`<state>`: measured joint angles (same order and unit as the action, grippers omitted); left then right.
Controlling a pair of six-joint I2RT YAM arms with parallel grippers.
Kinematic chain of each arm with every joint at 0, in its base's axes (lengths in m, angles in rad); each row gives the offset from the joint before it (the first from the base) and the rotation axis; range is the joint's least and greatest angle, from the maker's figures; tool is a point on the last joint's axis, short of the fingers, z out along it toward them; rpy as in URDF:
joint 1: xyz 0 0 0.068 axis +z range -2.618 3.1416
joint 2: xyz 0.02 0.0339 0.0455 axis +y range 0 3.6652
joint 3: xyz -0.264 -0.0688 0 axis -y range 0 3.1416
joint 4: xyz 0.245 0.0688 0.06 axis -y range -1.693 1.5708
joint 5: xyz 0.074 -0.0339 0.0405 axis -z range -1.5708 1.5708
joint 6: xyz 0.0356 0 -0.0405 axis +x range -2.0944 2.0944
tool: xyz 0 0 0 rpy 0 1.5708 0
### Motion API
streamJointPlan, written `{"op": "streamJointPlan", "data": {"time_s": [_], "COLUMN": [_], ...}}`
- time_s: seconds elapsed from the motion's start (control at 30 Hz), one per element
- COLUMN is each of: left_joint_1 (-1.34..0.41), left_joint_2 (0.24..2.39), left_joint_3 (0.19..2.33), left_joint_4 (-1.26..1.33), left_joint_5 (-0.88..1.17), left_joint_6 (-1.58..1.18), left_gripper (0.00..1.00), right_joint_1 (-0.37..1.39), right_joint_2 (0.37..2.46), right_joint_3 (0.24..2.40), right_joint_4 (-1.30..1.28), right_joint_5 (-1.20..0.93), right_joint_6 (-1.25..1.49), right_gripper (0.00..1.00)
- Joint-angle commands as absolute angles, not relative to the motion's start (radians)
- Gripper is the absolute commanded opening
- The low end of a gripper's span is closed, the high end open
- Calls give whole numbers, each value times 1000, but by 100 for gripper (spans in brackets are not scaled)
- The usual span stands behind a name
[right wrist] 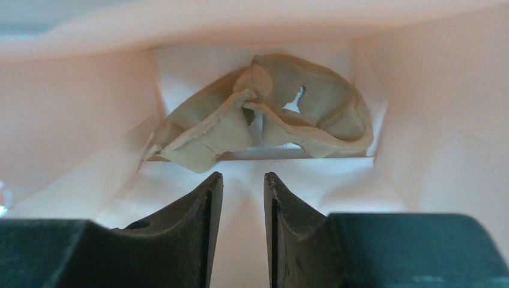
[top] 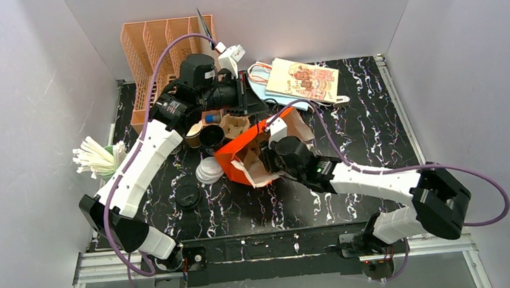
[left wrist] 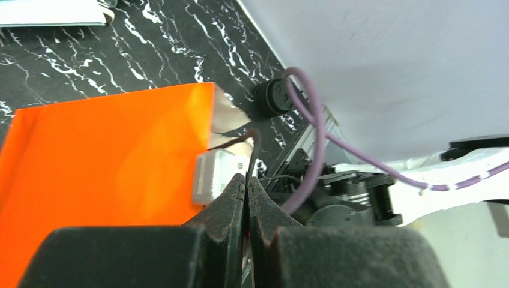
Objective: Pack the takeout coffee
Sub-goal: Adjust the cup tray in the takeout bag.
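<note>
An orange paper bag (top: 234, 154) lies on its side mid-table, mouth toward the right arm. My left gripper (left wrist: 247, 180) is shut on a thin dark strip (left wrist: 252, 153) at the bag's (left wrist: 108, 162) rim, which looks like its handle. My right gripper (right wrist: 243, 180) is inside the bag, open, with nothing between its fingers. Just beyond them lies a crumpled brown pulp cup carrier (right wrist: 270, 114). From above, the right gripper (top: 268, 158) sits in the bag's mouth. The takeout coffee, a brown kraft cup (top: 194, 133), stands behind the bag beside a black cup (top: 212, 136), partly hidden by the left arm.
White lids (top: 208, 170) and a black lid (top: 187, 196) lie left of the bag. A cup of white sticks (top: 95, 160) stands at the left edge. An orange rack (top: 155, 48) is at the back left and a printed bag (top: 302, 78) at the back.
</note>
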<state>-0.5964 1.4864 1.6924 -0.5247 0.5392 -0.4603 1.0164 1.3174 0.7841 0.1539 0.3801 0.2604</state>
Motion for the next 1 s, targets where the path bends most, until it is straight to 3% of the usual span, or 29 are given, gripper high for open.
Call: {"op": "streamJointPlan", "data": {"time_s": [0.0,0.4,0.7,0.97], "left_joint_1": [-596,-595,-594,-562], "left_joint_2": [1436,1460,1439,1397], "left_joint_3": [1730,1700,1589,1544], "left_joint_4": [-440,-328,-170,-156], "left_joint_5": [557,586,590,572], "left_joint_6": [-589,-681,-801,-823], "left_gripper": [0,0,0,0], "right_joint_1": [977,868,868,867], "right_joint_2": [1361,1280,1421,1496], "right_joint_3": [802,751,775,748], "right_joint_4": [328,347,455,315], "right_joint_5": [360,222,145,190], "right_joint_6": [293,495,470,400], "right_gripper": [41,43,49,49]}}
